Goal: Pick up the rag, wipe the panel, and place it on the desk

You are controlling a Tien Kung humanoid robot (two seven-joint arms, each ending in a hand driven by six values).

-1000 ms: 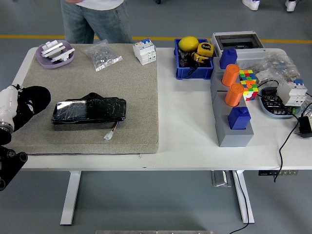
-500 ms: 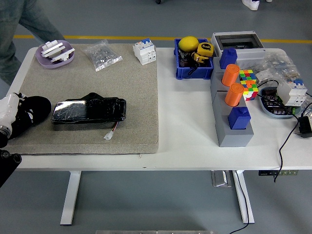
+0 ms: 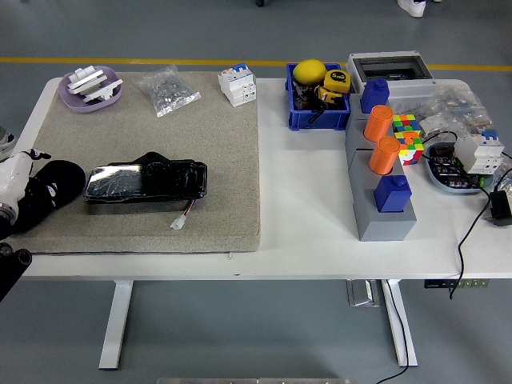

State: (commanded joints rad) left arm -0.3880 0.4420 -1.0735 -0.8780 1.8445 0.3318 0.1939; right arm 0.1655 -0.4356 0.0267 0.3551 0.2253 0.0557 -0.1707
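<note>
Rag (image 3: 58, 179), black, sits bunched at the mat's (image 3: 216, 160) left edge beside the black wrapped panel (image 3: 146, 182); my left hand (image 3: 20, 192) grips it, fingers mostly hidden, arm cut off at frame edge.

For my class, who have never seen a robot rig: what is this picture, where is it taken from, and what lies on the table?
The camera sits high on a humanoid robot, looking down over a white table. Its left hand, white, rests at the left edge on a grey mat; whether it holds anything I cannot tell. The right hand is out of view. Beside the left hand lies a black wrapped pack. Farther off stand a purple dish, a blue bin and two orange cylinders.
</note>
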